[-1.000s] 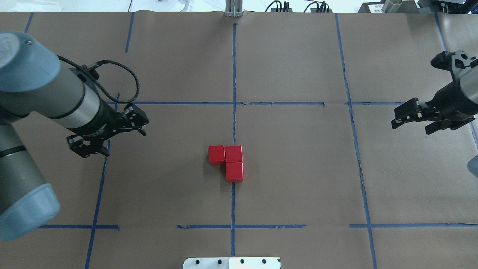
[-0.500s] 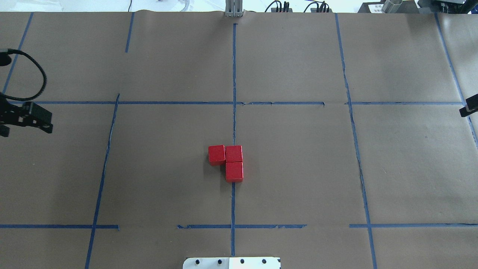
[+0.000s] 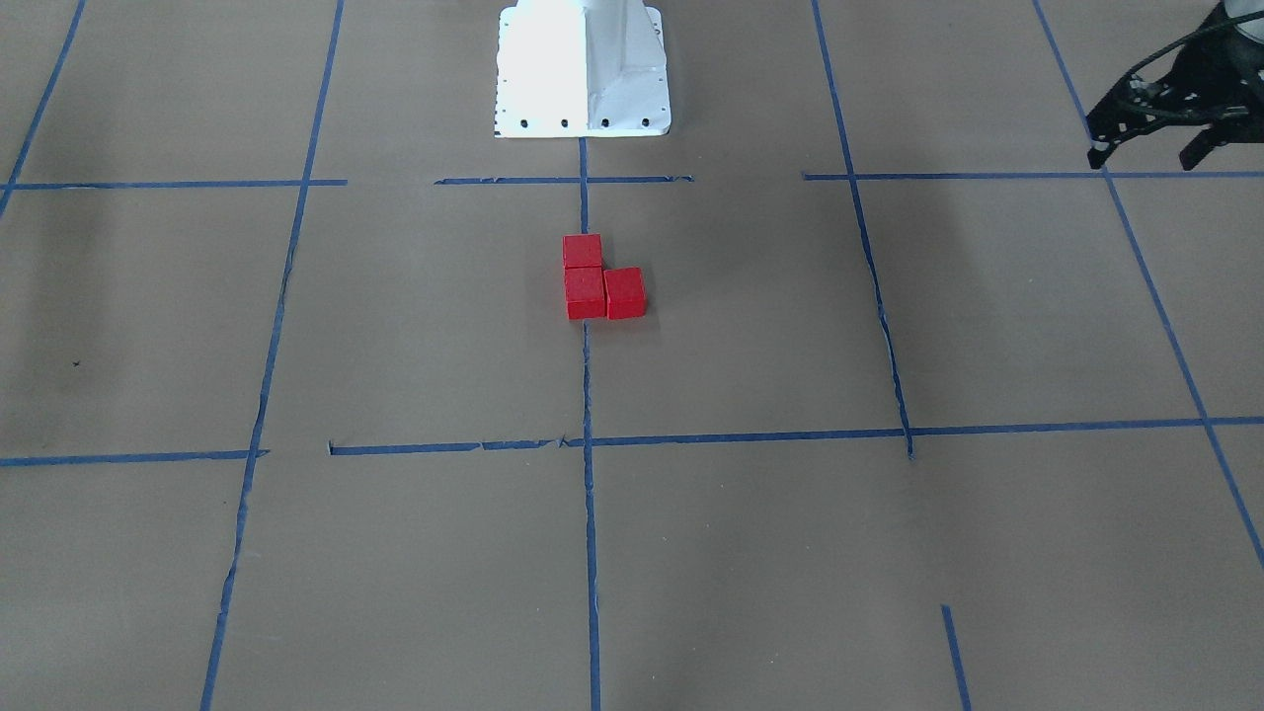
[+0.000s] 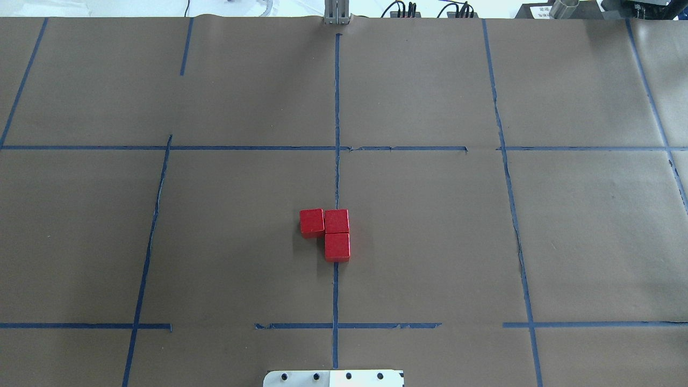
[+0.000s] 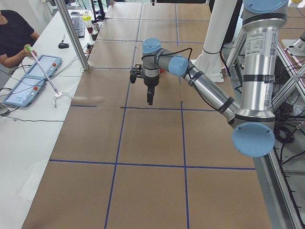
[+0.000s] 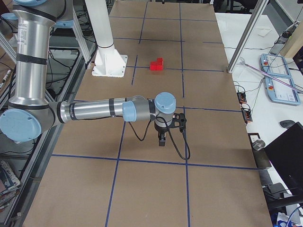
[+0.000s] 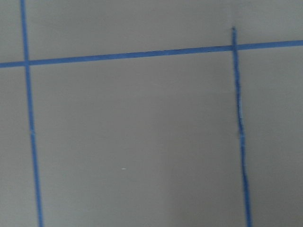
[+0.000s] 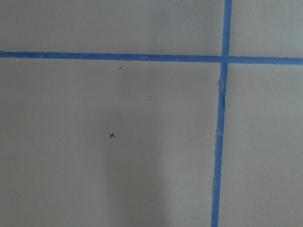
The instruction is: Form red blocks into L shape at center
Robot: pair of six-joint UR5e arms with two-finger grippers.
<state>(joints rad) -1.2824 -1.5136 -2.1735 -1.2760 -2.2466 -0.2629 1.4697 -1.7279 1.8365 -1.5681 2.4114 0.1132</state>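
Observation:
Three red blocks (image 4: 312, 222) (image 4: 337, 221) (image 4: 337, 247) lie touching in an L on the brown paper. Two of them sit on the centre blue tape line (image 4: 336, 177) and one is just left of it. They also show in the front view (image 3: 585, 293) and, small, in the exterior right view (image 6: 156, 64). My left gripper (image 3: 1143, 158) hangs far off at the front view's top right, fingers spread, open and empty. My right gripper (image 6: 162, 140) shows only in the exterior right view, far from the blocks; it is open. Both wrist views show only paper and tape.
The white robot base plate (image 3: 583, 69) stands at the table edge behind the blocks. A metal post (image 5: 71, 33) and a side table with tablets (image 5: 28, 81) are on the operators' side, where a person sits.
Both arms have pulled back sideways out of the overhead view, the left one to the left and the right one to the right. The three red blocks have not moved.

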